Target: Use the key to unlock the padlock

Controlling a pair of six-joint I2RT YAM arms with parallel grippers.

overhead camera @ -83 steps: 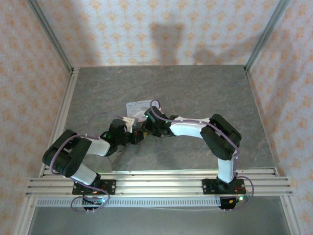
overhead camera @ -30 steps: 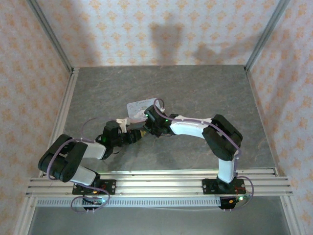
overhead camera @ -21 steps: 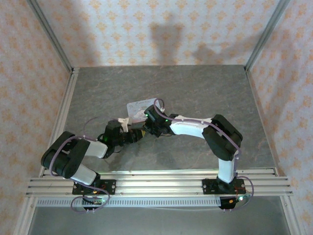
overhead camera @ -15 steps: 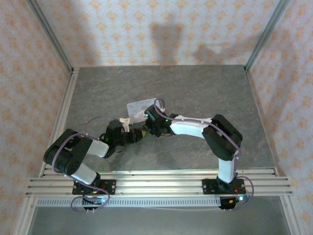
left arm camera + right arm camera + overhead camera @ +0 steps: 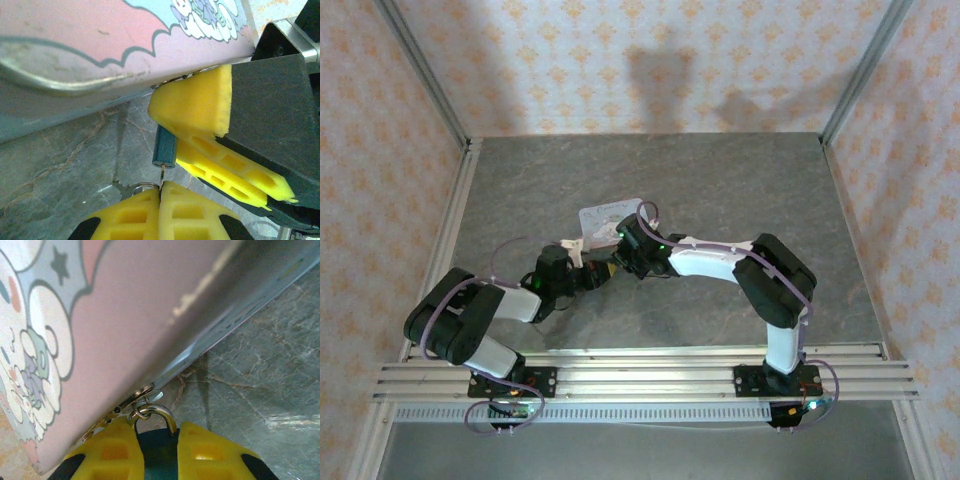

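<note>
The small blue padlock (image 5: 165, 147) hangs by its metal shackle (image 5: 156, 414) from the hasp of a pastel cartoon tin (image 5: 100, 340). My right gripper (image 5: 159, 434) is shut on the padlock body (image 5: 159, 457); its yellow fingers (image 5: 200, 107) reach in from the right in the left wrist view. My left gripper (image 5: 160, 189) is shut on the key (image 5: 163, 175), whose thin blade points up and meets the keyhole in the padlock's underside. A key ring (image 5: 145, 186) sticks out beside the left fingers. In the top view both grippers, left (image 5: 592, 277) and right (image 5: 618, 262), meet below the tin (image 5: 605, 213).
The tin (image 5: 100, 50) lies on the grey stone-patterned table (image 5: 720, 180), close above both grippers. Patterned walls enclose the table on three sides, and an aluminium rail (image 5: 640, 375) runs along the near edge.
The left arm has shifted slightly beside the padlock, its elbow moving in and out. The right arm has held still on the padlock.
</note>
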